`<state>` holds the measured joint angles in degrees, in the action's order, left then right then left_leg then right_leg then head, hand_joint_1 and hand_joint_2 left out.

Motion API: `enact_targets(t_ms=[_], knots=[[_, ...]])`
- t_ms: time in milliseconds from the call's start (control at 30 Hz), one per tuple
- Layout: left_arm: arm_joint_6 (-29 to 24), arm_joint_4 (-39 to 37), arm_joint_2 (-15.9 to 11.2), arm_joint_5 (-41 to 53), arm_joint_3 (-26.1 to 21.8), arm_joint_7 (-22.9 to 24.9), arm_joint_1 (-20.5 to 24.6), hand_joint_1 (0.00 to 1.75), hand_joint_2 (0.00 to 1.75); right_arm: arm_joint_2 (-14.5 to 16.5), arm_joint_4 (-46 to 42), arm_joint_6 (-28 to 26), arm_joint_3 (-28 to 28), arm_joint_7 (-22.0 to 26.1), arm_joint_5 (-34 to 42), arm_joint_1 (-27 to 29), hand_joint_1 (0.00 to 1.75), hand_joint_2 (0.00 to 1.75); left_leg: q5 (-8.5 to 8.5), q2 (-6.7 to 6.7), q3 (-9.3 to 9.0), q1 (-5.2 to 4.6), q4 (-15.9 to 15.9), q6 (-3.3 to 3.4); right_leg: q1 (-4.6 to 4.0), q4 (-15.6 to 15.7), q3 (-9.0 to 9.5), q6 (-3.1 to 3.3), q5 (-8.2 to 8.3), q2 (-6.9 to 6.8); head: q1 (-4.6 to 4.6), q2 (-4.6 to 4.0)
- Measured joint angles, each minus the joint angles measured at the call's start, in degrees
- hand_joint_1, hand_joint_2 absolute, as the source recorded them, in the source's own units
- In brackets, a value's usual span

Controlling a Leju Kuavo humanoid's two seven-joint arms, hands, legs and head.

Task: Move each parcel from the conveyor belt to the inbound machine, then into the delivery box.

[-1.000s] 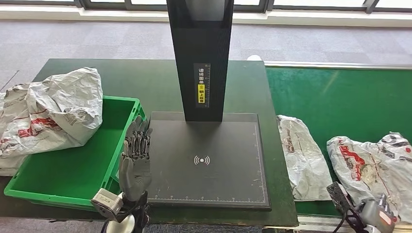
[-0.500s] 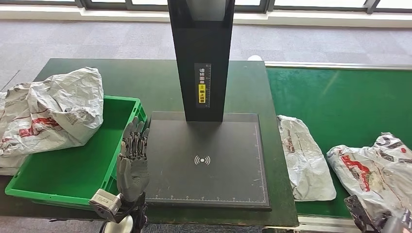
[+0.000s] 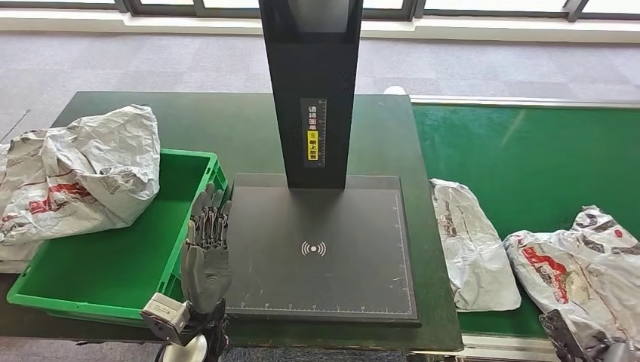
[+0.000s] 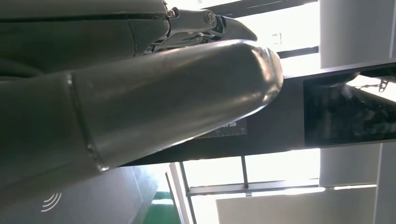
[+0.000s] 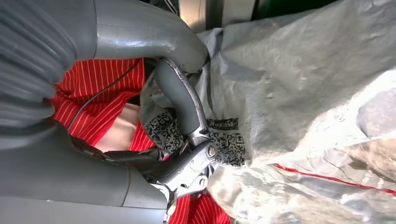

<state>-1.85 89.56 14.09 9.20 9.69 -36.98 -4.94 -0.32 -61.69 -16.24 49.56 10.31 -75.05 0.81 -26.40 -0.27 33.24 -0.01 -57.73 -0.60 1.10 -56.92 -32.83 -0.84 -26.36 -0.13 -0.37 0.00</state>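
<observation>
Right hand (image 5: 154, 126): fingers curled into crumpled grey parcel (image 5: 303, 93), gripping it, per wrist view | head view places parcel (image 3: 581, 264) near-right on conveyor belt (image 3: 528, 151) | Left hand (image 3: 205, 256): fingers straight, apart, holding nothing, between green box (image 3: 113, 264) and inbound machine (image 3: 324, 249).

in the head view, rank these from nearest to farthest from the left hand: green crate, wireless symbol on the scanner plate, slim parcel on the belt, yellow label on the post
From the left hand:
1. Green crate, right beside it on its left.
2. Wireless symbol, to its right on the plate.
3. Yellow label, up on the post.
4. Slim parcel, far right on the belt.
</observation>
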Motion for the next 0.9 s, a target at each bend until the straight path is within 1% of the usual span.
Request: enact_targets(t_ms=[233,433,600,800,833,867,900], knots=[[0.05,-0.63,0.24,0.36,-0.09,0.1,0.21,0.0,0.0,3.53,0.5,-0.18,-2.69,-0.39,-2.66,-0.88,1.75,1.75,0.01,0.02,-0.03,0.03,0.0,-0.01,-0.04,-0.01,0.0,0.01,0.0,0.01,0.0,0.0],[0.13,-1.05,0.27,0.58,-0.15,0.23,0.24,0.0,0.0,6.34,-0.35,-0.67,-5.37,-0.97,-2.87,-0.19,1.75,1.75,0.01,0.02,-0.04,0.08,0.0,-0.02,-0.07,0.0,0.0,0.01,0.0,0.06,0.0,0.0],[0.19,-1.24,0.28,0.74,-0.25,0.24,0.25,0.0,0.0,7.38,-1.37,-0.73,-6.33,-0.93,-2.65,0.53,1.75,1.75,0.01,0.02,-0.04,0.07,0.0,-0.02,-0.07,0.0,0.01,0.01,0.0,0.05,0.0,0.0],[0.27,-1.51,0.3,0.95,-0.65,0.24,0.26,0.0,0.0,7.9,-1.97,-0.91,-6.95,-0.7,-2.31,1.13,1.75,1.75,0.01,0.02,-0.05,0.07,0.0,-0.02,-0.07,0.0,0.01,0.01,0.0,0.05,0.0,0.0],[0.41,-1.55,0.3,0.95,-0.69,0.24,0.26,0.0,0.0,7.99,-2.19,-1.58,-7.05,0.09,-1.49,1.27,1.75,1.75,0.01,0.02,-0.05,0.07,0.0,-0.02,-0.06,0.0,0.01,0.01,0.0,0.05,0.0,0.0],[0.58,-1.62,0.31,0.95,-0.72,0.23,0.26,0.0,0.0,8.27,-2.79,-3.03,-7.1,1.92,0.32,1.59,1.75,1.75,0.01,0.01,-0.04,0.06,0.0,-0.02,-0.06,-0.01,0.01,0.01,0.0,0.04,0.0,0.0],[0.76,-1.69,0.32,0.95,-0.77,0.2,0.26,0.0,0.0,8.86,-4.11,-5.05,-7.18,4.91,3.32,2.1,1.75,1.75,0.01,0.01,-0.03,0.06,0.0,-0.02,-0.06,-0.01,0.0,0.01,0.0,0.03,0.0,0.0]])
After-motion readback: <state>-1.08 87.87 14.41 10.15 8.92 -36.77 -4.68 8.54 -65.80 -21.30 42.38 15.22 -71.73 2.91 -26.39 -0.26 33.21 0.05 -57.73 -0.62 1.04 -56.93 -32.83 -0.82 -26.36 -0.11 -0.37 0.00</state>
